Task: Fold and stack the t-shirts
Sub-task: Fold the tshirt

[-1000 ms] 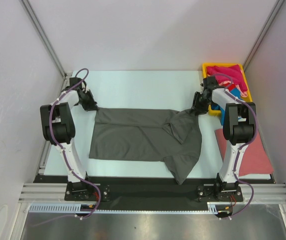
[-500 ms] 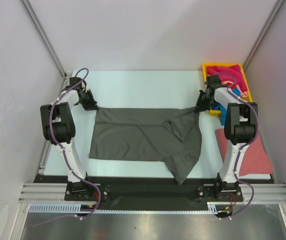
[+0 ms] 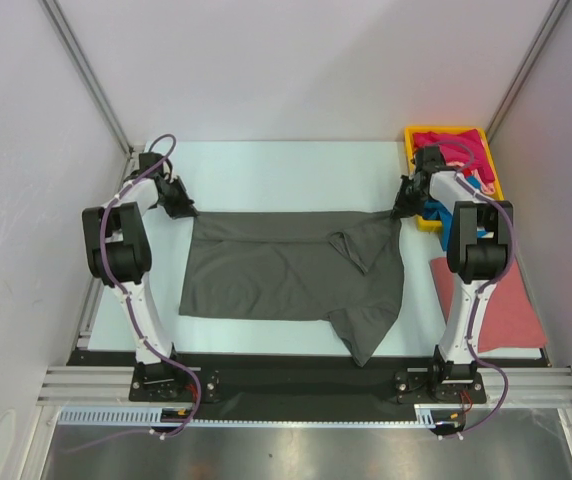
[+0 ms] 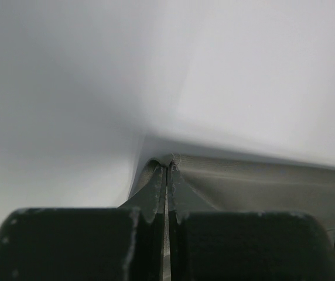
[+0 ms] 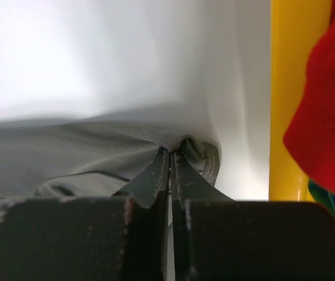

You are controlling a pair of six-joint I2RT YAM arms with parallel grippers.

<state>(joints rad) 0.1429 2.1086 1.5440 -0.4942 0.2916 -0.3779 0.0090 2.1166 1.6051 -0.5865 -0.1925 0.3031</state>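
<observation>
The dark grey t-shirt [image 3: 286,270] lies spread on the worktop [image 3: 286,170] beside the yellow tray [image 3: 444,128]. The right gripper [image 3: 398,213], just beside the tray, is clenched on the shirt's far corner nearest it. The left gripper [image 3: 184,211] pinches the far corner farthest from the tray.

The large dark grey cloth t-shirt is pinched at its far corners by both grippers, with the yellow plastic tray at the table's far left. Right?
No: the yellow plastic tray sits at the far right, as the top external view shows. The left gripper and right gripper do pinch the far corners of the large dark grey cloth t-shirt.
</observation>
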